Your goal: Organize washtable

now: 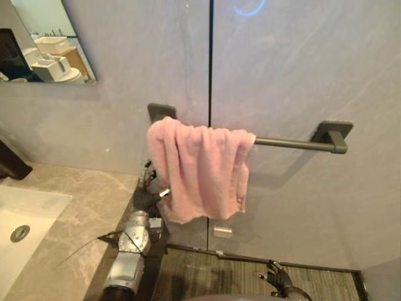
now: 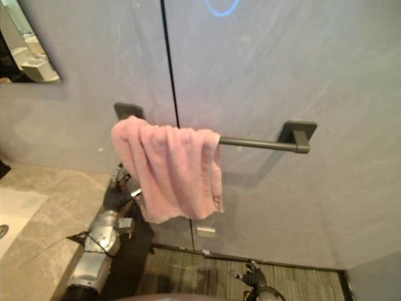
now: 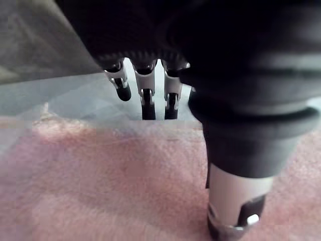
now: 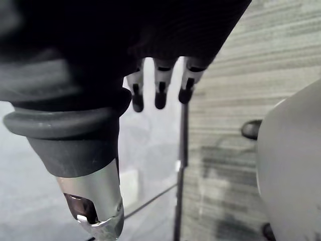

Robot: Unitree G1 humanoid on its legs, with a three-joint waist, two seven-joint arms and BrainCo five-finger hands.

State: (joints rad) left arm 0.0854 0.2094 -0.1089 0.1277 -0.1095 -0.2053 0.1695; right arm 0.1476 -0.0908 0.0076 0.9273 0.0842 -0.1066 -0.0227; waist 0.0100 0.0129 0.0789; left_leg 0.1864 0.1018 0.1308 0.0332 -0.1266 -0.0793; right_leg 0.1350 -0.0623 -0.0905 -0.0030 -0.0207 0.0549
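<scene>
The pink towel (image 1: 200,172) hangs bunched over the left end of the wall bar (image 1: 291,143), beside the surface (image 1: 81,213). The left hand (image 1: 148,197) sits at the towel's lower left edge, straight-fingered and holding nothing. The right hand (image 1: 276,276) hangs low, relaxed and empty. The towel looks soft, light and limp — best pinched at a hanging corner, as it would likely slide off the bar easily.

A dark towel bar (image 1: 294,143) carries a pink towel (image 1: 200,172), which hangs just beside the left hand (image 1: 149,195). To that hand's left, a stone counter (image 1: 88,207) holds a white sink (image 1: 28,216).
</scene>
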